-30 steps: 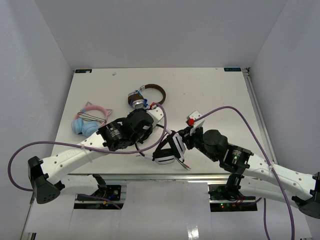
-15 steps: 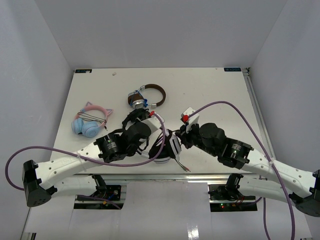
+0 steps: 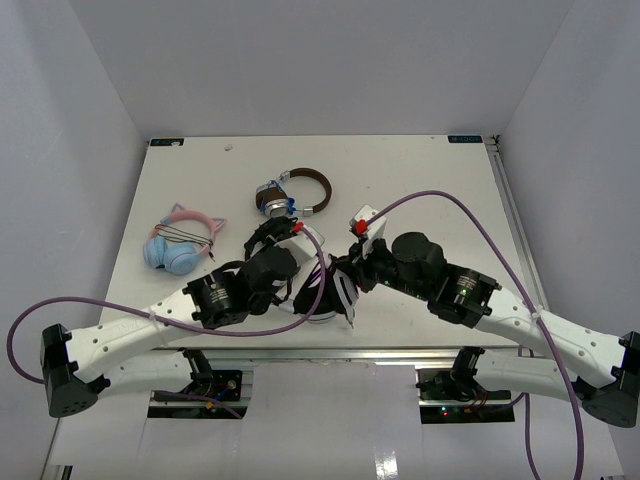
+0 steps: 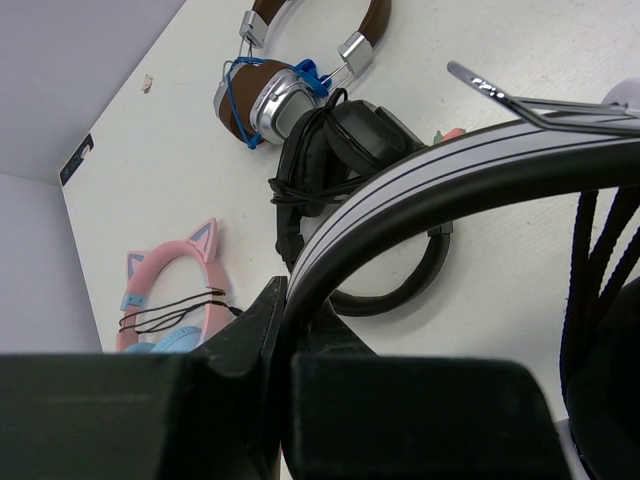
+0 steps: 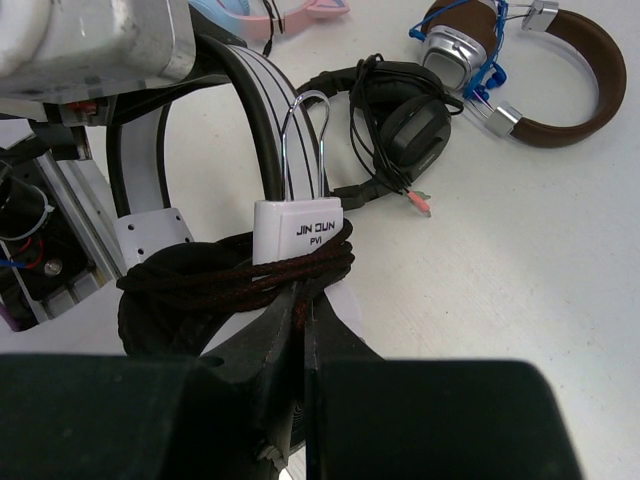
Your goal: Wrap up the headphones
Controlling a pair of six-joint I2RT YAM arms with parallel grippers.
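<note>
**A:** Change since the previous frame?
**B:** Both arms have raised the headphones (image 3: pixel 343 292) a little and moved them slightly to the left.
**A:** Grip status?
**B:** The left gripper (image 4: pixel 285 330) is clamped on the headband (image 4: pixel 440 170). The right gripper (image 5: pixel 300 320) is pinched on the wound cable (image 5: pixel 230 270).
**A:** Surroundings?
**B:** The all-black headphones (image 3: pixel 262 236) lie just behind, partly hidden by the left arm. The brown-banded headphones (image 3: pixel 297 190) lie farther back. The pink cat-ear headphones (image 3: pixel 180 242) lie well apart, to the left.

We see a flat white table (image 3: pixel 430 165). On it lie brown-banded silver headphones (image 3: pixel 272 197), pink cat-eared headphones (image 3: pixel 175 250) and all-black headphones (image 4: pixel 365 135).
</note>
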